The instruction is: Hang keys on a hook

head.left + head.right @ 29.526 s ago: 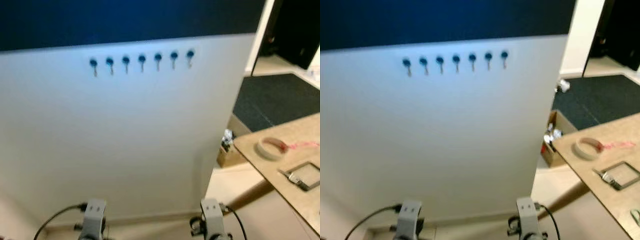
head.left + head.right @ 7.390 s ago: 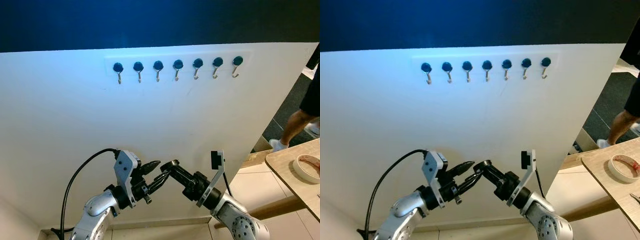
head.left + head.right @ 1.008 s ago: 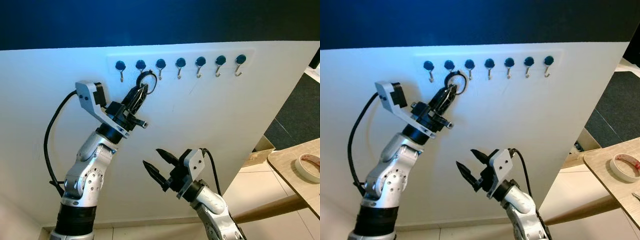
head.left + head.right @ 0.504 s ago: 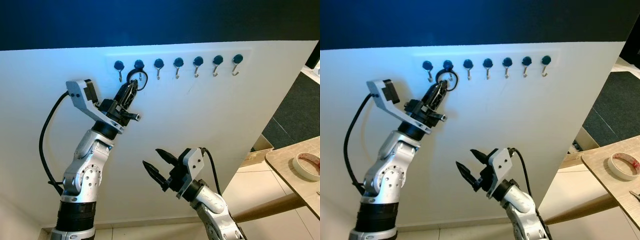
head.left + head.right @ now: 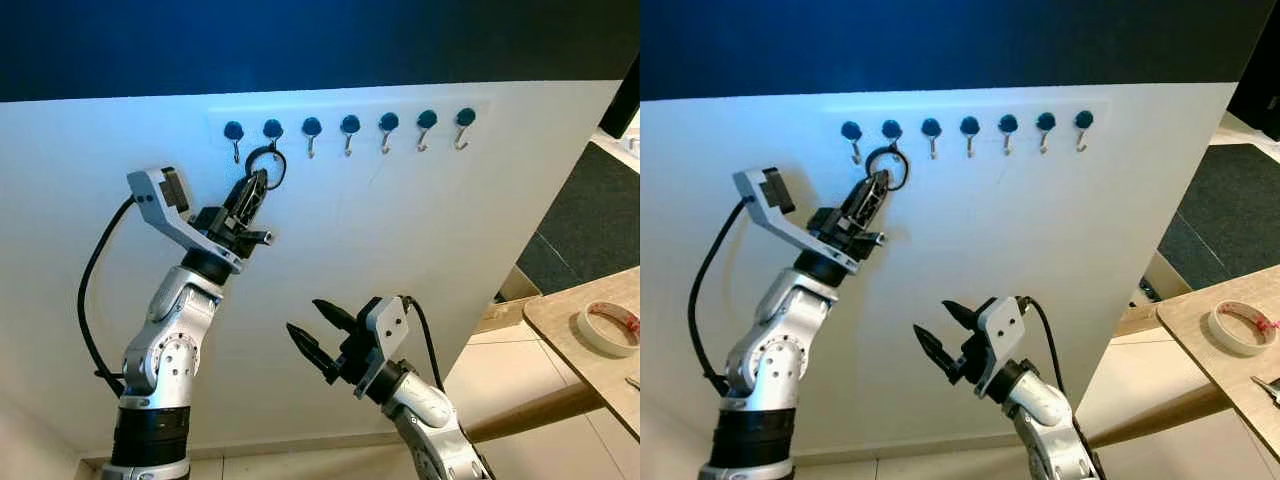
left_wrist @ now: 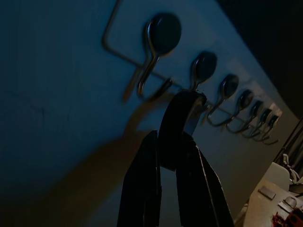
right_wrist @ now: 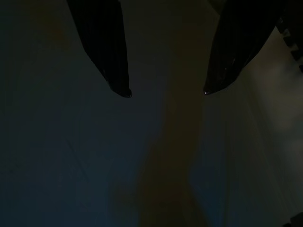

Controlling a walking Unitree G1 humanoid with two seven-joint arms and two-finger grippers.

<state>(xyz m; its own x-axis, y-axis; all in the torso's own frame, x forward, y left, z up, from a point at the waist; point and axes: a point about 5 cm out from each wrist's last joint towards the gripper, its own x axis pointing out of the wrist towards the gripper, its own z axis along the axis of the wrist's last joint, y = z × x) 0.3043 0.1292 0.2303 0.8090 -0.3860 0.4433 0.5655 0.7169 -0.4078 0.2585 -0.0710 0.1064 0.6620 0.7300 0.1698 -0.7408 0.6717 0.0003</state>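
Up at the wall's hook row [image 5: 345,127], left gripper [image 5: 255,190] is clamped on the key ring [image 5: 265,165], which sits at the second hook [image 5: 272,132] from the left; whether it has caught is unclear. Ring looks light, stiff, broad black plastic, likely slippery; best pinched low on the loop. Right gripper [image 5: 317,338] hangs low, fingers spread, idle.

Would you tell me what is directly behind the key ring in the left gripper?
Behind the key ring held by the left gripper is the white wall, with the second hook. Whether it has caught is unclear.
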